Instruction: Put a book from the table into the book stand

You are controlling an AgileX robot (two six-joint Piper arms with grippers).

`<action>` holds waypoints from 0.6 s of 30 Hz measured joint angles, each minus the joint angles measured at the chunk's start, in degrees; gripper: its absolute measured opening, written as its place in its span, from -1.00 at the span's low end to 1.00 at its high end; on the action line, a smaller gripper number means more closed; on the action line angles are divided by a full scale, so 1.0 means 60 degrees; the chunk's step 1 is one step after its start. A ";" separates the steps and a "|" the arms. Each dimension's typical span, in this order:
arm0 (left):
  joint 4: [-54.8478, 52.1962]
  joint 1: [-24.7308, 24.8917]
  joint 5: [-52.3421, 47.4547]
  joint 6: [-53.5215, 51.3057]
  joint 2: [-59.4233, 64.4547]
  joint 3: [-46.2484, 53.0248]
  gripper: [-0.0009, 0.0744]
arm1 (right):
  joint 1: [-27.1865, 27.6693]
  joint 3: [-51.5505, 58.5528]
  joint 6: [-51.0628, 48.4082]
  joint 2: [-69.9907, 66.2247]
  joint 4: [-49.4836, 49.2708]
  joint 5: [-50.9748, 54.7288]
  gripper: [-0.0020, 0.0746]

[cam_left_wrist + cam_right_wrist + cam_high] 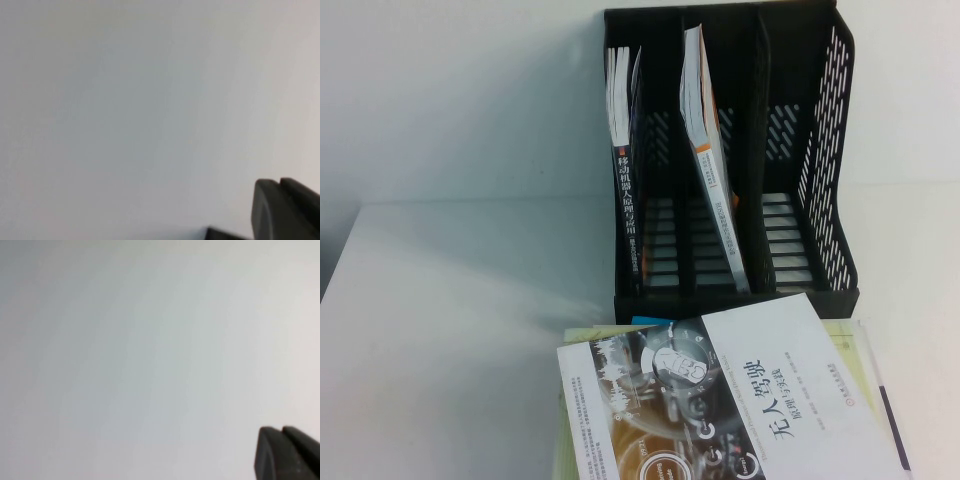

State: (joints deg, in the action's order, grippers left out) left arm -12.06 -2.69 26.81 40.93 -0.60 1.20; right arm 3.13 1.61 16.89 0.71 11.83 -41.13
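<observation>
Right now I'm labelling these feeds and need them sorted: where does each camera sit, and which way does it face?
High view: raised on the robot's side, angled down at the book stand, the book and the table; no arm shows.
Left wrist view: on the left arm, facing blank white; a dark corner of the left hand shows.
Right wrist view: likewise, with the right hand.
Both wrist views share only blank white.

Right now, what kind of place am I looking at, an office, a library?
Probably an office or lab desk: a plain white table, a black book stand with two books upright inside, and the book lying flat. The left gripper and right gripper only show against blank white.
</observation>
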 joint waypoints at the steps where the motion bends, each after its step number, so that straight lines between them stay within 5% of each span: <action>1: 0.0000 0.0000 0.0435 0.0089 0.0000 0.0000 -0.99 | 0.0000 0.0000 -0.0084 0.0000 -0.0045 -0.0612 -0.96; 7: -0.0025 0.0000 0.4157 -0.0655 -0.0025 0.0000 -0.99 | 0.0000 -0.0042 -0.0492 0.0000 -0.0404 -0.3226 -0.96; 10: 0.0064 0.0000 0.4600 -0.1015 -0.0055 -0.0280 -0.99 | 0.0000 -0.0798 -0.0052 0.0000 -0.0360 -0.2786 -0.96; 18: 0.0748 0.0000 -0.2165 -0.0838 0.0577 -0.3883 -0.99 | 0.0000 -0.5392 0.0065 -0.0771 0.0266 0.3771 -0.96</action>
State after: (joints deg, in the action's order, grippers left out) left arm -7.58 -2.69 13.82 35.90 2.86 -22.10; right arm 3.13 -30.74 17.28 -3.91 13.43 -18.50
